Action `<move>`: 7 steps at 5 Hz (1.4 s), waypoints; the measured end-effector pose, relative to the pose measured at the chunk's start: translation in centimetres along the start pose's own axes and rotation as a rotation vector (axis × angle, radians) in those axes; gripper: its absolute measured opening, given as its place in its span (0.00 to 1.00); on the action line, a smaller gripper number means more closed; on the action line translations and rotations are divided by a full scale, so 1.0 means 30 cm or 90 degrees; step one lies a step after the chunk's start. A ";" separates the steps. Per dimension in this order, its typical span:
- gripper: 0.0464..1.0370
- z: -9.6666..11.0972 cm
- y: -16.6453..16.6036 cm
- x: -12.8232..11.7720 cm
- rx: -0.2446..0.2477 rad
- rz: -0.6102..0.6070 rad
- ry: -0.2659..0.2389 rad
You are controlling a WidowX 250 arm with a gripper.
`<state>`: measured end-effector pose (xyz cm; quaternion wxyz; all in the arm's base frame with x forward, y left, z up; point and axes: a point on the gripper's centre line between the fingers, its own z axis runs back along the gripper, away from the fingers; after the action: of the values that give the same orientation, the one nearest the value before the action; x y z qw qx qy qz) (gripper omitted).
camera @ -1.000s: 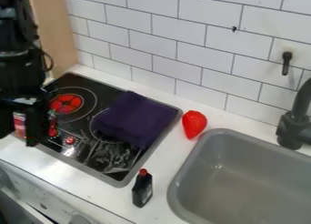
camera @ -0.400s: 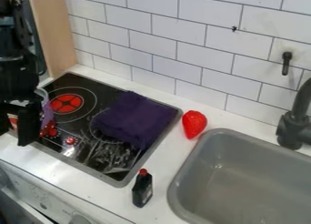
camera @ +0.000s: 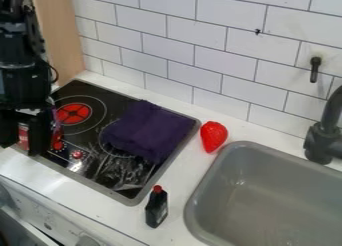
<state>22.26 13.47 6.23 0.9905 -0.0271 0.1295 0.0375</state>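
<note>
At the left edge, the black gripper hangs over the stove's left front corner, its fingers apart. A red-and-white thing shows between the fingers; whether they touch it I cannot tell. Just right of them, a partly hidden red and purple thing stands on the stove. A folded dark purple cloth covers the right part of the black stove top. The red strawberry lies on the counter between stove and sink. A small black bottle with a red cap stands near the stove's front right corner.
A grey sink takes up the lower right, with a dark faucet behind it. White wall tiles rise along the back, and a wooden panel stands at the upper left. Knobs line the front.
The gripper shifted left, uncovering more of the purple thing, then came back right to nearly where it was a second ago. Cloth, strawberry and bottle have stayed put.
</note>
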 end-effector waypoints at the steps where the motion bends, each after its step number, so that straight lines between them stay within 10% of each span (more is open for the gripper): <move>1: 0.96 -0.013 0.027 0.041 0.007 0.006 0.010; 4: 0.96 0.068 0.092 0.259 -0.008 0.050 -0.069; 7: 0.96 0.082 0.151 0.308 -0.002 0.099 -0.093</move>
<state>31.42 18.77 6.03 0.9914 -0.0159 0.0583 0.1161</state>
